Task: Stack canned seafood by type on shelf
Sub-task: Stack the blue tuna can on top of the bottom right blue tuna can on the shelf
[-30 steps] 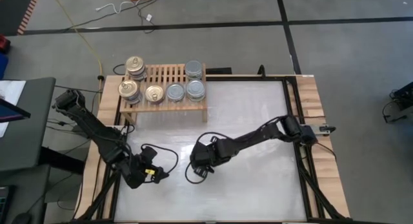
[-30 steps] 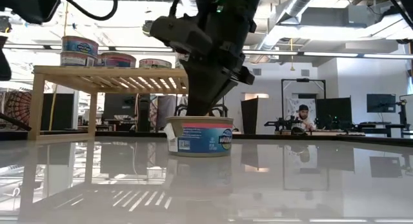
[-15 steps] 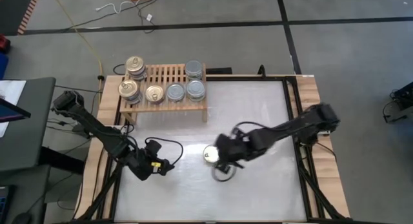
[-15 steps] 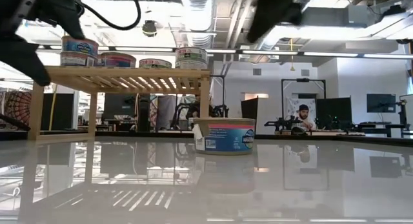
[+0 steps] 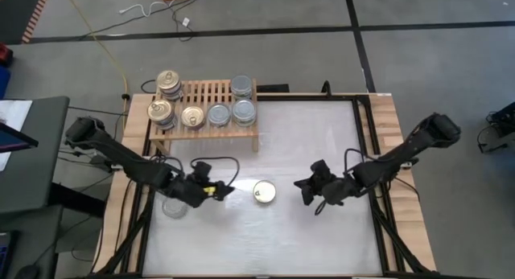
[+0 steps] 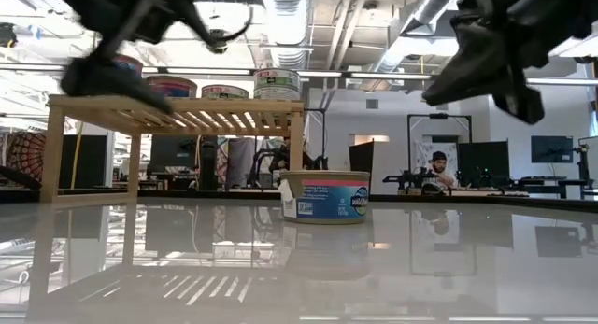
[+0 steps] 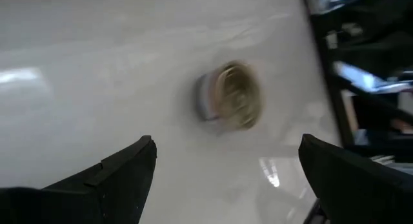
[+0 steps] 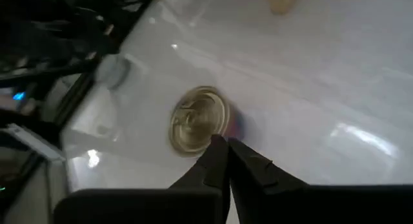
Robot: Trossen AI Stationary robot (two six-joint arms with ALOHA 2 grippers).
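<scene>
the loose can (image 5: pixel 264 191) stands upright on the white table (image 5: pixel 322 142), gold pull-tab top up, near the table's middle and well apart from the shelf (image 5: pixel 205 128), which lies toward 11 o'clock from it. no gripper touches it.

the left gripper (image 5: pixel 216 190) is at 9 o'clock from the can, still short of it and high above the table, fingers spread wide; in the left wrist view the can (image 7: pixel 229 98) sits ahead between the two fingers (image 7: pixel 126 166). the right gripper (image 5: pixel 307 187) is at 3 o'clock from the can, fingers nearly together and holding nothing; its wrist view shows the can (image 8: pixel 200 119) just beyond the fingertips (image 8: pixel 222 153).

hazards, as judgements:
- a low or off-centre approach by the left gripper can push the can along the smooth table, or tip it, instead of straddling it.
- both grippers flank one can; if the right arm lingers, the arms can meet.
- the shelf already carries gold-top cans (image 5: pixel 165 98) at its 9 o'clock end and silver-top cans (image 5: pixel 241 102) at its 3 o'clock end. a sweeping carry can knock a stack; a placement at the wrong end mixes types.
</scene>
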